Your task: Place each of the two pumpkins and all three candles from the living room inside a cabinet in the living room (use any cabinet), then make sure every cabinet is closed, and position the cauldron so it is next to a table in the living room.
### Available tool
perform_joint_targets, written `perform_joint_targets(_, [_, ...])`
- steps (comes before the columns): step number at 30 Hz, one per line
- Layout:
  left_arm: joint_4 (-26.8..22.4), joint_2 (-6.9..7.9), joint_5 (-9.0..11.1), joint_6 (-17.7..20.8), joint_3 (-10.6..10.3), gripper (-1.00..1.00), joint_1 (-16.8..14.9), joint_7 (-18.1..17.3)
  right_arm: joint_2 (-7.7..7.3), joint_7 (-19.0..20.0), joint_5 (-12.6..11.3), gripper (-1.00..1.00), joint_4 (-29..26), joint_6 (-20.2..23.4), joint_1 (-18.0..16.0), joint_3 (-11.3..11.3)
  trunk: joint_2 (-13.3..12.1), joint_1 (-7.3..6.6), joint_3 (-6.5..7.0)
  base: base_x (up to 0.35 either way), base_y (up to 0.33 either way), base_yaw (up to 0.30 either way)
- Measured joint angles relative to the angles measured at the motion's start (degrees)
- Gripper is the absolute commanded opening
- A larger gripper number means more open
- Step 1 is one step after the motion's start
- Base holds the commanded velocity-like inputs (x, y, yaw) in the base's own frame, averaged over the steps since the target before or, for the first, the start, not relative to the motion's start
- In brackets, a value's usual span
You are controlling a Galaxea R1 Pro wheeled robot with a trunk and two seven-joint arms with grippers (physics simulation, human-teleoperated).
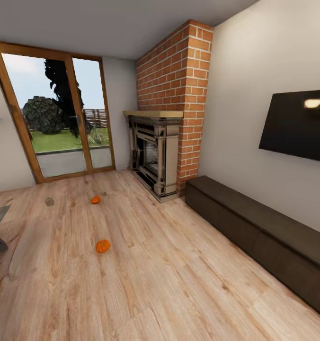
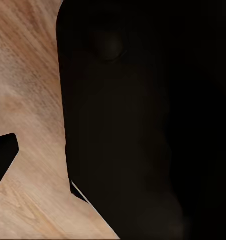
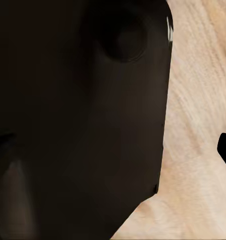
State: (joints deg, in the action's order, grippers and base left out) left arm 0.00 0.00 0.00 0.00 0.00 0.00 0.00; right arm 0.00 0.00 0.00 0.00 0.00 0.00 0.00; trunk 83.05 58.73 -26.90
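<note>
Head view: I see two small ribbed orange pumpkins (image 1: 102, 246) (image 1: 95, 200) loose on the plank floor, centre-left; the long dark-brown wooden cabinet (image 1: 254, 232), lower right, looks shut. Nothing stowed yet.

Wrist views: dark housing over floor; I cannot tell either gripper's state.

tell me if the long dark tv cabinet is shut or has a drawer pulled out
Shut. In the head view the cabinet under the TV shows one flat dark front along the wall, with no drawer sticking out and no light inside showing.

Open floor (image 1: 169, 284) lies between two pumpkins (image 1: 102, 246) and the closed cabinet (image 1: 254, 227) along the wall; fireplace (image 1: 155, 156) blocks its far end.
</note>
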Motion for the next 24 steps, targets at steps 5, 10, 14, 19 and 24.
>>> perform_joint_targets(5, [-0.8,0.54,0.3,-0.1,0.2,1.00,-0.1,-0.6,-0.16,0.5,0.1,1.00,-0.6,-0.3,-1.5,0.0,0.0,0.00,0.02,0.000,0.000,0.000])
perform_joint_targets(10, [-0.8,0.15,1.7,-0.1,1.4,1.00,-0.1,-0.5,-0.09,0.7,0.2,1.00,-1.8,-0.4,-1.7,0.1,0.0,0.00,0.02,0.000,0.000,0.000])
perform_joint_targets(14, [-0.8,0.09,2.7,-0.1,1.7,1.00,-0.1,-0.5,-0.08,0.6,0.2,1.00,-2.3,-0.3,-1.7,0.1,-1.2,-0.65,0.56,0.000,0.000,0.000])
perform_joint_targets(19, [-0.8,0.09,2.8,-0.1,1.7,1.00,-0.1,-0.5,-0.08,0.6,0.2,1.00,-2.4,-0.3,-1.7,0.1,-3.2,-1.75,1.45,0.000,0.000,-0.002])
perform_joint_targets(24, [-0.8,0.10,2.9,-0.1,1.7,1.00,-0.1,-0.3,-0.08,0.6,0.2,1.00,-2.4,-0.3,-1.7,0.1,-3.2,-1.75,1.46,-0.005,0.000,-0.136])
